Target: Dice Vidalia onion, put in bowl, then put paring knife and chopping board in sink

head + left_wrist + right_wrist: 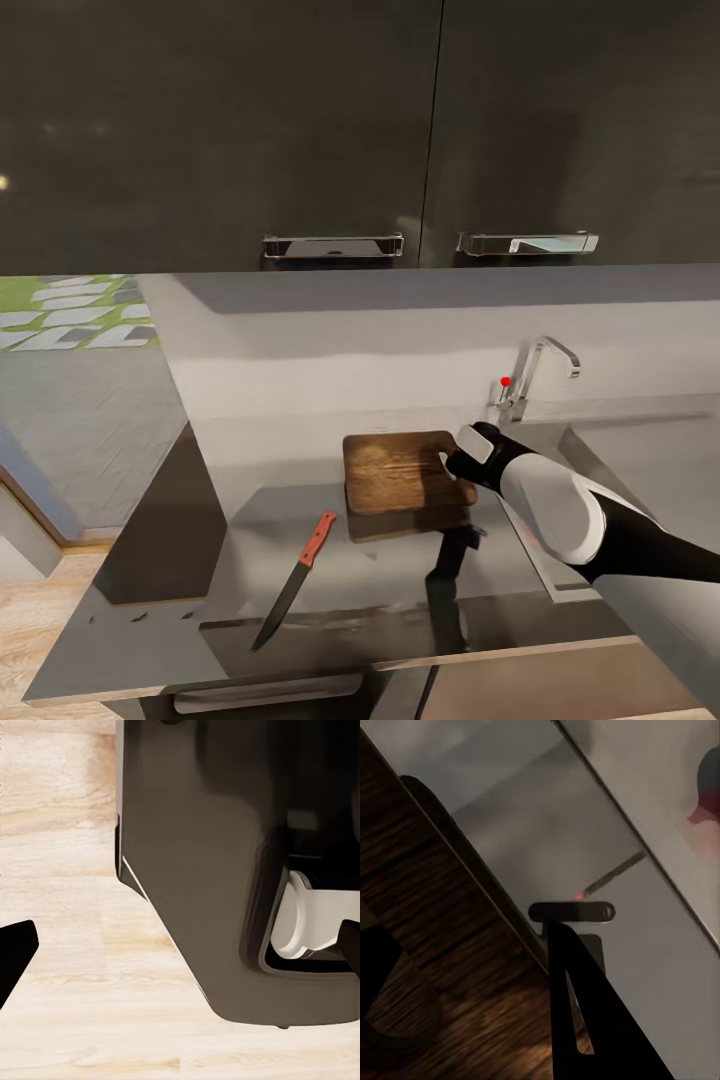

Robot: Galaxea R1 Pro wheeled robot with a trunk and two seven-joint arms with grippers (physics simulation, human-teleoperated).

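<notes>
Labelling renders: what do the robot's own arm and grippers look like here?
Right arm: glossy black links with a rounded white shell on the forearm and a white patch near the wrist. Right gripper: black. Its fingers are flat, dark and slotted. No cables or markings visible.

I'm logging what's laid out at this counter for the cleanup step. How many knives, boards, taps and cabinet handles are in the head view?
Paring knife: 1
Chopping board, lifted off the countertop at the right gripper: 1
Tap with a red knob: 1
Cabinet handles: 2
Total: 5
</notes>
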